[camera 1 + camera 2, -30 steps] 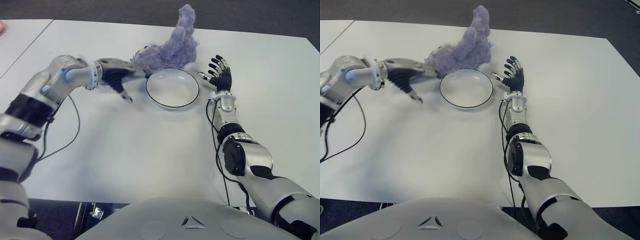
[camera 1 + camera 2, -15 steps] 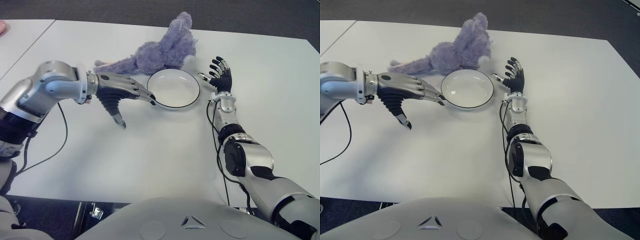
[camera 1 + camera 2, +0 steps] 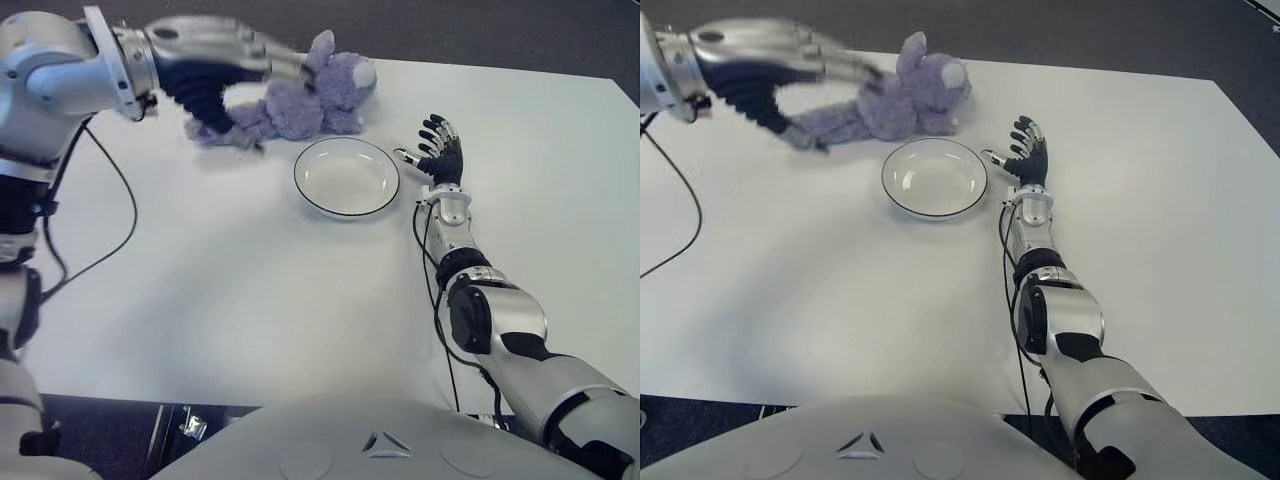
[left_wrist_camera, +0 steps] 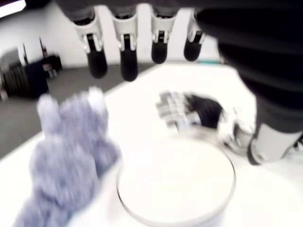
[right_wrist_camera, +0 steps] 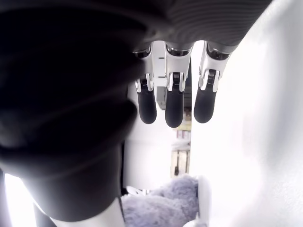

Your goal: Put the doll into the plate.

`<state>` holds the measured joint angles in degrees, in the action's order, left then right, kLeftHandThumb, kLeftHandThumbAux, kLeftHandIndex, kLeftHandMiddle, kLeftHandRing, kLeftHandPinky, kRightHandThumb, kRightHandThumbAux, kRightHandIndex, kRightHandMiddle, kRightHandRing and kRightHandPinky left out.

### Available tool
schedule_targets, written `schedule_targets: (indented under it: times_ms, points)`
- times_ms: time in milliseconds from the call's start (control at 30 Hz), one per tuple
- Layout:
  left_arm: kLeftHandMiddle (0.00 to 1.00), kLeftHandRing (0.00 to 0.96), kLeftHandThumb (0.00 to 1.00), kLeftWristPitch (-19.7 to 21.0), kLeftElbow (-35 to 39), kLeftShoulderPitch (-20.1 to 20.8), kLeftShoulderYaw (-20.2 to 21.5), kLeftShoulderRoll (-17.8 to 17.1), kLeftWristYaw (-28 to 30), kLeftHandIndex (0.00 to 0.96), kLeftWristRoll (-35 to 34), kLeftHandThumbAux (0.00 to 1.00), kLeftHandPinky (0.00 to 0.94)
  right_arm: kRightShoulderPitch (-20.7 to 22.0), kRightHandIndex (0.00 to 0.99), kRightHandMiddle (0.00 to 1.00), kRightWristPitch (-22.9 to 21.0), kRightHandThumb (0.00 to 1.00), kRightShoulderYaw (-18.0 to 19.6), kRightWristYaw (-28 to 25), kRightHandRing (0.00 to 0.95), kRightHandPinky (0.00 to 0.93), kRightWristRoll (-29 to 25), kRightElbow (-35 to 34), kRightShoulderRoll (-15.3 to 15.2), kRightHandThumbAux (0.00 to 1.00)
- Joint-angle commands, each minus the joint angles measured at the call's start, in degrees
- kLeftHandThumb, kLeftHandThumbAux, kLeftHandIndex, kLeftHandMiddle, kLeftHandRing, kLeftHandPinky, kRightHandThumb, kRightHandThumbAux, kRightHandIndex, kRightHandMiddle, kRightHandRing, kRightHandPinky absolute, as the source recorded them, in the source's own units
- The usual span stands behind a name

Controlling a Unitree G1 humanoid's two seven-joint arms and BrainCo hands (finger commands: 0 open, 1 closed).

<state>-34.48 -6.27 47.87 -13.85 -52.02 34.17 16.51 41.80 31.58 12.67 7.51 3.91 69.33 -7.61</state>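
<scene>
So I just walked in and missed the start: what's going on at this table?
A humanoid robot is meant to put a purple doll into the white plate. At this moment the doll lies on the table, just beyond the plate's far left edge, and the plate holds nothing. The left hand is raised over the doll with its fingers spread, gripping nothing. The right hand is open beside the plate, on its right.

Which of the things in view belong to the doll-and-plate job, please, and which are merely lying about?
Part of the job:
- purple doll, lying on the table beyond the plate
- plate, holding nothing
- left hand, open above the doll

Lying about:
- white table
- right hand, open, idle at the plate's right
</scene>
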Motion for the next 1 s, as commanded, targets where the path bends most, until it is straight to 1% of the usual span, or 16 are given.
schedule_targets:
  times_ms: [33,100,200,267,300,367,400,500,600,633,733,767,833,867,900,1000]
  points:
    - [0.115,0.180,0.258,-2.03,-10.53,-1.95,2.49,11.24,-25.36,0.147,13.21,0.546,0.262,-13.43,0.169,0.196,-7.26,0.000,-2.09,1.93,0.196,0.228,2.76,8.75,3.29,0.985]
    - [0.124,0.184,0.306,-2.30,-12.57,-1.78,2.79,12.66,-31.18,0.161,15.25,0.538,0.268,-13.47,0.172,0.196,-7.30,0.000,-2.51,2.34,0.195,0.227,3.15,8.76,3.28,0.982]
    - [0.128,0.181,0.342,-2.22,-18.24,0.92,1.34,15.19,-42.89,0.172,20.54,0.536,0.260,-13.49,0.174,0.197,-7.46,0.000,-3.12,2.83,0.195,0.228,3.66,8.79,3.24,0.981]
    - [0.125,0.173,0.354,-2.04,-21.32,2.64,0.42,16.37,-49.15,0.180,23.18,0.540,0.247,-13.51,0.176,0.198,-7.55,0.000,-3.42,3.05,0.196,0.229,3.84,8.81,3.25,0.977]
    - [0.124,0.171,0.356,-1.30,-25.15,5.00,-0.77,17.61,-53.47,0.181,24.75,0.541,0.245,-13.54,0.176,0.198,-7.55,0.000,-3.54,3.19,0.196,0.230,3.88,8.82,3.26,0.975]
    - [0.119,0.161,0.357,-0.62,-29.78,7.78,-2.21,18.91,-58.32,0.187,26.48,0.550,0.223,-13.57,0.175,0.196,-7.53,0.000,-3.71,3.40,0.195,0.225,3.87,8.83,3.30,0.965]
    - [0.118,0.159,0.357,0.48,-34.18,10.36,-3.63,19.84,-61.43,0.188,27.64,0.551,0.221,-13.58,0.175,0.196,-7.59,0.000,-3.83,3.52,0.195,0.225,3.91,8.85,3.30,0.963]
    - [0.105,0.140,0.346,1.83,-42.28,14.51,-6.04,21.06,-66.44,0.188,29.28,0.559,0.205,-13.73,0.173,0.195,-7.48,0.000,-4.05,3.96,0.194,0.223,3.99,8.87,3.33,0.956]
    - [0.073,0.120,0.346,2.58,-48.83,17.13,-7.52,21.99,-69.02,0.171,29.73,0.546,0.202,-13.84,0.176,0.196,-7.40,0.000,-4.35,4.53,0.194,0.220,4.22,8.88,3.33,0.958]
    - [0.066,0.116,0.346,3.58,-52.25,18.32,-8.21,22.81,-69.23,0.167,29.66,0.543,0.200,-13.82,0.176,0.196,-7.50,0.000,-4.58,4.74,0.194,0.220,4.40,8.88,3.33,0.958]
    - [0.034,0.105,0.321,5.86,-59.05,20.40,-9.81,24.62,-69.25,0.150,29.63,0.512,0.220,-13.79,0.178,0.196,-7.69,0.000,-5.06,5.06,0.193,0.218,4.58,8.89,3.30,0.958]
    - [0.026,0.103,0.314,6.59,-60.64,20.57,-10.08,25.28,-68.05,0.146,29.29,0.504,0.223,-13.80,0.178,0.195,-7.71,0.000,-5.16,5.07,0.193,0.217,4.56,8.90,3.29,0.957]
    - [0.013,0.085,0.310,7.20,-62.60,20.89,-10.57,26.01,-67.00,0.140,28.85,0.491,0.193,-13.80,0.177,0.194,-7.74,0.000,-5.28,5.09,0.192,0.217,4.55,8.90,3.29,0.955]
    - [0.008,0.078,0.309,8.23,-64.01,20.84,-10.91,26.79,-64.99,0.138,28.50,0.486,0.181,-13.81,0.177,0.194,-7.81,0.000,-5.26,5.03,0.191,0.216,4.50,8.91,3.31,0.954]
    - [0.005,0.053,0.313,8.86,-65.04,20.85,-11.19,27.28,-63.79,0.132,28.31,0.476,0.143,-13.82,0.176,0.192,-7.85,0.000,-5.26,5.01,0.190,0.215,4.48,8.91,3.35,0.950]
    - [0.001,0.018,0.316,10.69,-67.63,20.27,-12.39,29.34,-59.18,0.116,27.96,0.452,0.071,-13.88,0.174,0.191,-7.99,0.000,-5.49,5.23,0.189,0.213,4.54,8.90,3.38,0.942]
